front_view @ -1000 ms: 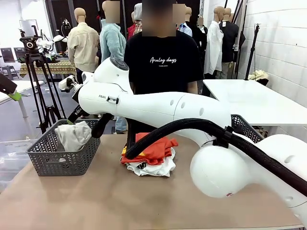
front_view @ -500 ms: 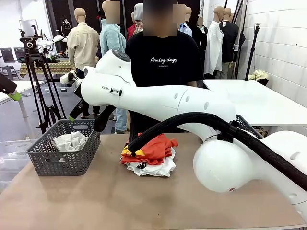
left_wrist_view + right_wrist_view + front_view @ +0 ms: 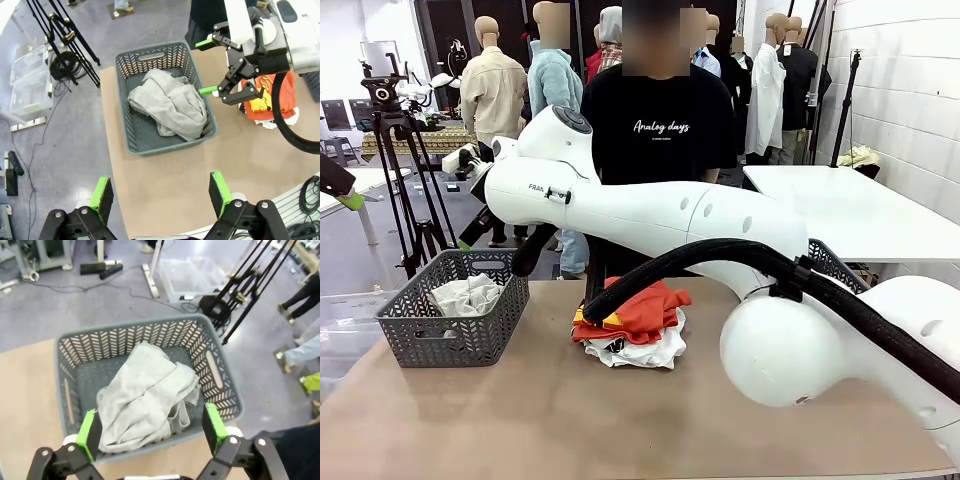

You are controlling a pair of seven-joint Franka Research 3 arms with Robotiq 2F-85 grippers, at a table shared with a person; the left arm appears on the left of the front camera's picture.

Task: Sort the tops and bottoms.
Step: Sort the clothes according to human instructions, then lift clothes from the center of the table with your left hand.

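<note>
- Right gripper (image 3: 152, 430): jaws spread wide, green pads well apart, nothing between them; poised above the basket (image 3: 140, 322), pointing down into it.
- Left gripper (image 3: 160, 195): jaws equally wide, empty; held high, looking down on the basket, the table edge and the right gripper.
- Right arm (image 3: 650, 215): stretched across the middle from the right side to the left-hand basket, with a black cable hose (image 3: 720, 255) looped beneath it.
- Table (image 3: 570, 420): brown top, bare along the near side.
- Person (image 3: 660, 130): standing at the far side in a black T-shirt with white lettering, partly behind the arm.
- Basket: dark grey lattice, at the table's left end.
- Second basket (image 3: 832, 262): same lattice, at the right far edge, mostly hidden by the arm.
- Pile of tops: mid-table, well apart from the left basket; orange-red T-shirt (image 3: 645, 310) with yellow and black print on top, white T-shirts (image 3: 640, 352) underneath, poking out on the near side.
- Grey T-shirt (image 3: 145, 400): crumpled inside the left basket, lying loose, clear of both grippers.
</note>
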